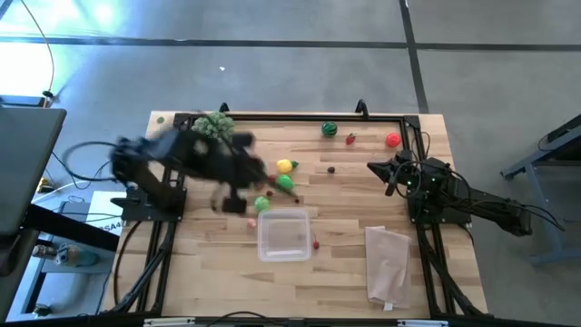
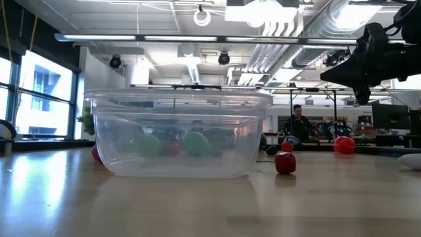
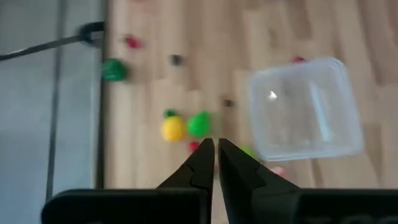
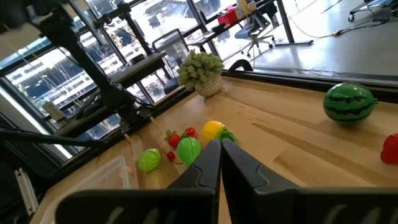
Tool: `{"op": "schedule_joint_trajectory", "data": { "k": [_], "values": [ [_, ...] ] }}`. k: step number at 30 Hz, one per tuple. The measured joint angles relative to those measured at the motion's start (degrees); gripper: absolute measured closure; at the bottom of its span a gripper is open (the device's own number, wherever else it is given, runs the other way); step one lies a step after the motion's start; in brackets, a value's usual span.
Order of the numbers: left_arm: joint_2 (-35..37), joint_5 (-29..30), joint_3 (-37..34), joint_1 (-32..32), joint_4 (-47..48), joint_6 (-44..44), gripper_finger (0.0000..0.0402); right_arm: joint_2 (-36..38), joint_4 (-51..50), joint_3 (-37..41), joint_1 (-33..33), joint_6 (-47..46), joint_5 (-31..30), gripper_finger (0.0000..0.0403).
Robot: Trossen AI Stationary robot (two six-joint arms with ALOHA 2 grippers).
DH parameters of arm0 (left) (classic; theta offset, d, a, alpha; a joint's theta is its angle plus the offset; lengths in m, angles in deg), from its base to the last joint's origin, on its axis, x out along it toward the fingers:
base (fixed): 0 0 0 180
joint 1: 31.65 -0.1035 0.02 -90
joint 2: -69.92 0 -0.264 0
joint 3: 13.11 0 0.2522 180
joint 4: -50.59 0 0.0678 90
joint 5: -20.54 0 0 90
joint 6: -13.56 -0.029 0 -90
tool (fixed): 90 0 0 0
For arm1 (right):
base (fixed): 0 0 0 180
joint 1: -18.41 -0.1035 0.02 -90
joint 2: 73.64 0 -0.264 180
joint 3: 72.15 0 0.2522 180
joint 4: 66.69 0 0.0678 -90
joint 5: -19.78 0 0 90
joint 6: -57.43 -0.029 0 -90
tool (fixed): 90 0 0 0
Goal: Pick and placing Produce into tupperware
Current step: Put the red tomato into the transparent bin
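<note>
The clear tupperware (image 1: 283, 234) (image 2: 177, 135) (image 3: 305, 109) stands on its base near the table's middle. Toy produce lies on the wood around it: a yellow piece (image 1: 285, 166) (image 3: 173, 129), green pieces (image 1: 287, 182) (image 1: 262, 203), a striped watermelon ball (image 1: 329, 130) (image 4: 349, 102), and red pieces (image 1: 392, 140) (image 1: 350, 139) (image 2: 285, 162). My left gripper (image 1: 241, 193) (image 3: 214, 146) hovers shut and empty above the table, over the produce beyond the tupperware's far side. My right gripper (image 1: 386, 173) (image 4: 219, 146) waits shut and empty over the table's right side.
A grey-green bushy ball (image 1: 214, 124) (image 4: 200, 70) sits at the far left corner. A pale pinkish bag (image 1: 388, 262) lies flat near the right edge. A black frame rail (image 1: 300, 116) lines the far edge. A person (image 2: 299, 125) sits far behind the table.
</note>
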State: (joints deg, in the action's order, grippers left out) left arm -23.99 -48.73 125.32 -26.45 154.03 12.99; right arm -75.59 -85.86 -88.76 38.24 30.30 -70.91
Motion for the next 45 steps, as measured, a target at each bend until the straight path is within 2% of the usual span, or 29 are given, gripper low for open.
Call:
{"op": "schedule_joint_trajectory", "data": {
  "k": [3, 6, 11, 14, 18, 22, 26, 28, 34, 39, 45],
  "values": [
    [8.60, 0.50, -5.21, -4.80, -3.19, 0.84, 0.0387, 0.06, 0.03, 0.00, 0.00, 0.09, 0.17, 0.0399],
    [18.11, -2.62, -15.44, -10.09, -10.43, -0.75, 0.0387, 0.06, 0.04, 0.00, 0.00, 0.13, 0.11, 0.0399],
    [34.33, -19.07, -39.63, -18.78, -26.78, -7.91, 0.0387, 0.02, 0.66, 0.02, 0.00, 0.07, -0.18, 0.0399],
    [41.93, -27.45, -52.07, -23.88, -32.87, -11.37, 0.0387, 0.10, 2.33, 0.02, 0.00, -0.59, -0.13, 0.0399],
    [48.48, -34.48, -63.74, -31.12, -36.20, -11.69, 0.0387, 0.08, 5.11, 0.02, 0.00, -1.05, 0.28, 0.0399],
    [51.43, -43.10, -71.84, -37.67, -37.71, -12.46, 0.0387, 0.09, 7.53, 0.02, 0.00, -0.95, 1.39, 0.0399],
    [52.27, -50.97, -77.09, -41.98, -38.92, -16.87, 0.0387, 0.08, 9.53, 0.02, 0.00, 0.05, 6.41, 0.0399],
    [52.02, -52.94, -78.40, -42.99, -39.11, -17.60, 0.0387, 0.08, 10.87, 0.02, 0.00, 0.50, 8.87, 0.0399],
    [51.92, -53.84, -79.35, -43.45, -38.33, -18.70, 0.0387, 0.08, 13.64, 0.02, 0.01, 2.13, 14.87, 0.0399],
    [51.92, -57.08, -79.35, -43.44, -35.52, -19.77, 0.0387, 0.08, 13.96, 0.02, 0.01, 2.47, 19.20, 0.0399],
    [51.89, -54.46, -79.35, -43.44, -35.23, -16.60, 0.0387, 0.10, 16.68, 0.02, 0.02, 6.45, 20.25, 0.0399]
  ]
}}
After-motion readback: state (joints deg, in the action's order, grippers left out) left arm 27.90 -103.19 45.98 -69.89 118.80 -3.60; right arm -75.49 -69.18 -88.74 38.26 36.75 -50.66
